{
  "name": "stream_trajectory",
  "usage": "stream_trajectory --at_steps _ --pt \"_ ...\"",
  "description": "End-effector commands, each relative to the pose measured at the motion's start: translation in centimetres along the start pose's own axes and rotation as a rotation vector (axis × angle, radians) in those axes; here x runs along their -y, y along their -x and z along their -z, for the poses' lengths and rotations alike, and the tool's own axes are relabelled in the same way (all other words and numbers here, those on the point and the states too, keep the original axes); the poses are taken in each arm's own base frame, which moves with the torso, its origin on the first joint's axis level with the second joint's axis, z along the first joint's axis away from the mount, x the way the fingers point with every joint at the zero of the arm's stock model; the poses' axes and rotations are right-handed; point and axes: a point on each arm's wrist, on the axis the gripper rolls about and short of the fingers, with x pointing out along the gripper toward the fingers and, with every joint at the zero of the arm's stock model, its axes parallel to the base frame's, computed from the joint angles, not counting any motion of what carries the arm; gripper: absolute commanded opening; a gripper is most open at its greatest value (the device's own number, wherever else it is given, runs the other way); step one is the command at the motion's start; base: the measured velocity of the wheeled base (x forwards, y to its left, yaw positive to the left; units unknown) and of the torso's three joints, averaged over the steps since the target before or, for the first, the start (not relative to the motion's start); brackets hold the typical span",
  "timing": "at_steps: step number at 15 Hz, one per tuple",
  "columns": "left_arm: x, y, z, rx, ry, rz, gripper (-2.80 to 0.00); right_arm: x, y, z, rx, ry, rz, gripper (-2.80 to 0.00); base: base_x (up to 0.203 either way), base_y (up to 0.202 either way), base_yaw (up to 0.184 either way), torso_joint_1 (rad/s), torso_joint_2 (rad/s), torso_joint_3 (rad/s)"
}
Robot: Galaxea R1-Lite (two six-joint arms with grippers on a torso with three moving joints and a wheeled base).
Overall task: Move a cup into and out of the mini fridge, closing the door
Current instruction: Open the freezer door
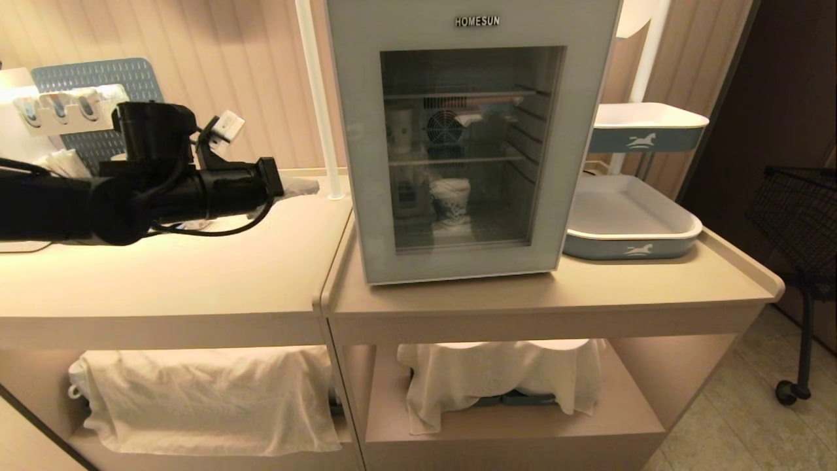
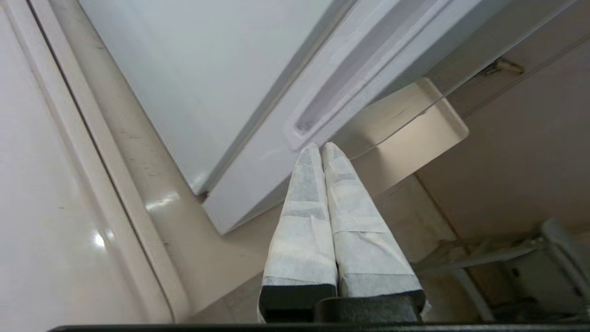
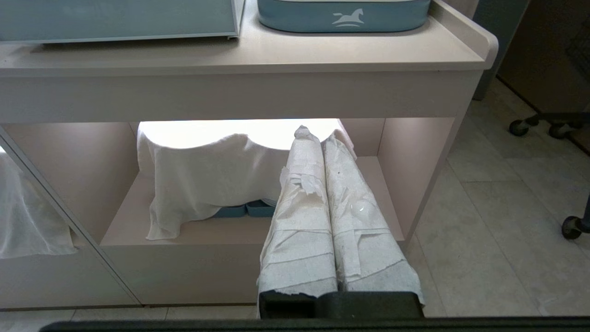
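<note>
The mini fridge [image 1: 592, 118] stands on the right counter with its door [image 1: 359, 163] closed. Through the dark glass I see the cup [image 1: 450, 199], white with blue print, on the fridge floor. My left gripper [image 1: 304, 187] hovers over the left counter just left of the fridge, shut and empty. In the left wrist view its wrapped fingertips [image 2: 321, 148] point at the door's side edge [image 2: 249, 175], close to a recessed handle slot [image 2: 322, 103]. My right gripper [image 3: 313, 133] hangs low in front of the counter's lower shelf, shut and empty.
A blue-and-white tray [image 1: 631, 245] sits right of the fridge, with another [image 1: 647, 124] raised behind it. A white pole [image 1: 317, 98] rises left of the fridge. White cloths [image 1: 203, 392] [image 1: 497, 373] drape the lower shelves. A black wire cart [image 1: 798, 209] stands at far right.
</note>
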Motion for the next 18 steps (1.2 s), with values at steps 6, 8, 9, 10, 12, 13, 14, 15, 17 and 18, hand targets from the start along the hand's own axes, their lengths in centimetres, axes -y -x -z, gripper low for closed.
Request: stream_trajectory --at_steps 6,8,9,10,12,13,14,15,17,18 --pt "-0.9 -0.9 0.2 -0.021 -0.01 0.0 -2.8 0.0 -0.1 0.5 -0.02 0.0 -0.001 -2.8 0.0 0.0 0.0 0.0 0.0 0.0" --pt "-0.8 -0.8 0.1 -0.015 -0.014 0.002 -2.8 0.0 -0.1 0.5 -0.02 0.001 0.0 -2.8 0.0 0.0 0.0 0.0 0.0 0.0" --pt "-0.6 -0.7 0.0 -0.011 -0.02 0.004 -2.8 0.0 -0.1 0.5 -0.02 0.0 -0.001 -2.8 0.0 0.0 0.0 0.0 0.0 0.0" --pt "-0.6 -0.8 -0.2 -0.007 -0.022 0.007 -2.8 0.0 -0.1 0.5 -0.02 0.0 -0.001 -2.8 0.0 0.0 0.0 0.0 0.0 0.0" --pt "-0.4 -0.6 -0.1 -0.005 -0.012 0.005 -2.8 0.0 -0.1 0.5 -0.02 0.0 -0.003 -2.8 0.0 0.0 0.0 0.0 0.0 0.0" --pt "-0.3 -0.5 -0.2 -0.009 -0.01 0.005 -2.8 0.0 -0.1 0.5 -0.02 0.0 -0.001 -2.8 0.0 0.0 0.0 0.0 0.0 0.0" --pt "-0.2 -0.5 -0.3 -0.003 -0.02 0.008 -2.8 0.0 -0.1 0.5 -0.02 0.002 -0.001 -2.8 0.0 0.0 0.0 0.0 0.0 0.0" --pt "-0.2 -0.5 -0.3 -0.002 -0.029 0.011 -2.8 0.0 -0.1 0.5 -0.02 0.0 -0.001 -2.8 0.0 0.0 0.0 0.0 0.0 0.0" --pt "0.0 -0.5 -0.6 0.004 -0.037 0.013 -2.8 0.0 -0.1 0.5 -0.02 0.0 -0.001 -2.8 0.0 0.0 0.0 0.0 0.0 0.0" --pt "0.1 -0.5 -0.8 0.007 -0.043 0.016 -2.8 0.0 -0.1 0.5 -0.02 0.0 -0.001 -2.8 0.0 0.0 0.0 0.0 0.0 0.0"
